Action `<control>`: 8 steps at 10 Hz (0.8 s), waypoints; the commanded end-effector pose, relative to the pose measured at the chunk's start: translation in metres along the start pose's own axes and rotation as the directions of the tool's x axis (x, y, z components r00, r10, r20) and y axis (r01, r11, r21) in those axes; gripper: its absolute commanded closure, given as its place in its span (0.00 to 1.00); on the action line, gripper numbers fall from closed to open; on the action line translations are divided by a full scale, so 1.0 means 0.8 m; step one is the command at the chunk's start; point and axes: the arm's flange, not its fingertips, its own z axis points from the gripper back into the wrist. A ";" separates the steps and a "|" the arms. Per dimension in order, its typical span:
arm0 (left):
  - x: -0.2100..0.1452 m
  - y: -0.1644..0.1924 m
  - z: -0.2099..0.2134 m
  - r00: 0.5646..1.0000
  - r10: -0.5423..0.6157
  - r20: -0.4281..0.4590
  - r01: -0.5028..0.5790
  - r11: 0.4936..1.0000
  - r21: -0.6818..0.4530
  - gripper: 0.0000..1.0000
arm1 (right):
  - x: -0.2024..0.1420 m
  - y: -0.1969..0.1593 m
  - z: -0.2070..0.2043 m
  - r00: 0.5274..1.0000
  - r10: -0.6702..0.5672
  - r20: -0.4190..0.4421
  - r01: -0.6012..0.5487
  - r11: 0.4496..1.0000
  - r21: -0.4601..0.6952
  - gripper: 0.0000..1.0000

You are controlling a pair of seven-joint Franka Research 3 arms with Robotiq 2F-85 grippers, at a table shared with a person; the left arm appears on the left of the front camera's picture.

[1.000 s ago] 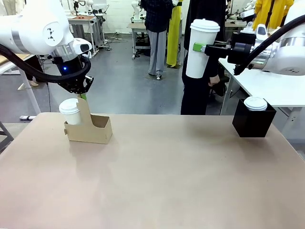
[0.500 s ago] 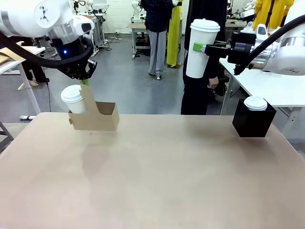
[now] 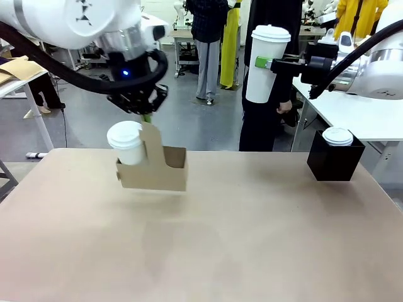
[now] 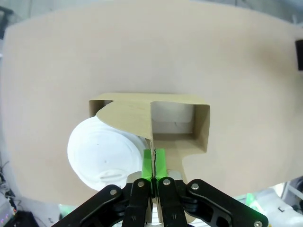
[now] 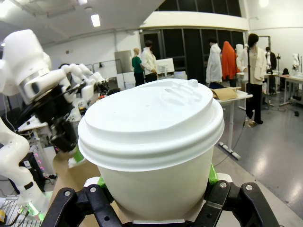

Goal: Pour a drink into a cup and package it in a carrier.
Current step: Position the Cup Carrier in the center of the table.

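Observation:
My left gripper (image 3: 147, 117) is shut on the upright handle tab of the brown cardboard carrier (image 3: 162, 171), which hangs above the table left of centre. A lidded white cup (image 3: 126, 143) sits in the carrier's left slot; the right slot is empty. In the left wrist view my gripper (image 4: 153, 163) pinches the tab of the carrier (image 4: 180, 109) beside the cup lid (image 4: 102, 151). High at the back right, my right gripper (image 3: 263, 62) is shut on a tall lidded white cup (image 3: 266, 63), held upright. That cup (image 5: 154, 156) looms close in the right wrist view. The drink is out of view.
A black square box (image 3: 335, 158) with a lidded white cup (image 3: 338, 136) in it stands at the table's far right. A person in dark clothes (image 3: 267, 119) stands behind the far edge. The tan table (image 3: 252, 239) is bare across the middle and front.
My left gripper has lifted the carrier with its cup off the table and carried it rightward toward the centre. The right arm and its cup have not moved.

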 end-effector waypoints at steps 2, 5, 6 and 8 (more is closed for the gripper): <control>-0.036 -0.049 -0.032 1.000 0.019 0.007 -0.019 1.000 0.003 0.98 | 0.003 0.003 -0.001 0.999 0.018 0.027 -0.018 1.000 -0.005 0.19; -0.060 -0.081 -0.060 1.000 0.011 -0.001 -0.011 1.000 -0.022 0.98 | 0.003 0.003 -0.001 0.999 0.018 0.027 -0.018 1.000 -0.005 0.19; -0.068 -0.090 -0.070 1.000 0.002 -0.011 -0.003 1.000 -0.018 0.98 | 0.003 0.003 -0.001 0.999 0.018 0.027 -0.018 1.000 -0.005 0.19; -0.075 -0.105 -0.090 1.000 -0.015 -0.027 0.014 1.000 -0.007 0.98 | 0.003 0.003 -0.001 0.999 0.018 0.027 -0.018 1.000 -0.005 0.19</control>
